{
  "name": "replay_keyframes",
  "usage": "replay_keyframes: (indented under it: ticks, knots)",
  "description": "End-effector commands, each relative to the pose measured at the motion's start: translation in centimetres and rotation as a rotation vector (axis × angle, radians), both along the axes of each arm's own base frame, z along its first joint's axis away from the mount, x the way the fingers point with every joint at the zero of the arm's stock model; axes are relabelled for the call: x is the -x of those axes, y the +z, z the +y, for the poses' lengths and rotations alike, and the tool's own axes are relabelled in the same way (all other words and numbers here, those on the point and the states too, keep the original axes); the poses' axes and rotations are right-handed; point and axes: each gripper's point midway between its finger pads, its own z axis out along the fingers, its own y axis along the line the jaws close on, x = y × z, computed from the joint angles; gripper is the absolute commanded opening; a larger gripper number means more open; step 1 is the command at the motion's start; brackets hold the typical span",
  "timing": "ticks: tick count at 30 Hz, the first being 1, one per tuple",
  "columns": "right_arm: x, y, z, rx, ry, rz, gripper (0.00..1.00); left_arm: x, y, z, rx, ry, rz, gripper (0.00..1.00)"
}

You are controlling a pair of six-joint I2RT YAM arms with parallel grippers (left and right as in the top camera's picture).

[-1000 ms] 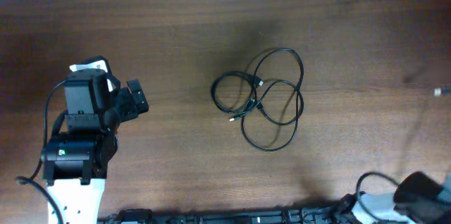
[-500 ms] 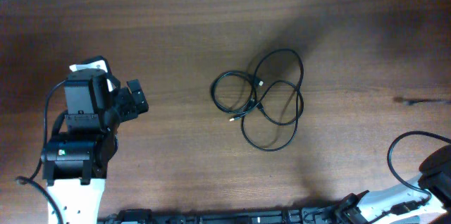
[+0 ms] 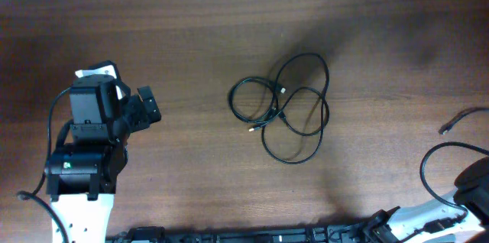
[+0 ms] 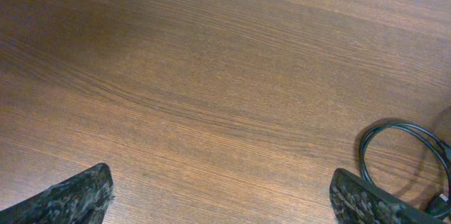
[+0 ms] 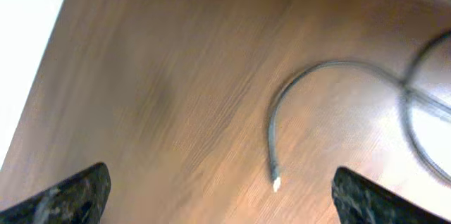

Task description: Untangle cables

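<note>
No text legible in any view.
White patch (image 3: 97,70) at the top of the left arm (image 3: 84,147), overhead view: too small to tell what, if anything, is written on it.
Small green sticker (image 3: 67,166) on the same arm's dark lower housing: a coloured patch only, no characters resolved.
Both wrist views: nothing readable.
</note>
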Motion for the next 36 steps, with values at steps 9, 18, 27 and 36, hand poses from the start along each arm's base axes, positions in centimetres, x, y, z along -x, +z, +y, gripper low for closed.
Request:
replay_keyframes:
  ticks: [9, 18, 27, 36]
  knots:
    - [-4.5, -1.2, 13.7, -0.147, 0.549, 0.032, 0.99, -0.1, 0.2, 0.0, 0.016, 0.012, -0.009, 0.99]
    - [-6.8, -9.0, 25.3, -0.225, 0.875, 0.178, 0.99, -0.1, 0.2, 0.0, 0.016, 0.012, -0.009, 0.99]
    - [-8.6, -15.4, 38.3, -0.298, 1.101, 0.104, 0.99, -0.1, 0.2, 0.0, 0.016, 0.012, -0.009, 0.99]
    - [-12.1, -16.8, 47.9, -0.225, 1.14, -0.071, 0.99, -0.1, 0.2, 0.0, 0.016, 0.012, -0.009, 0.99]
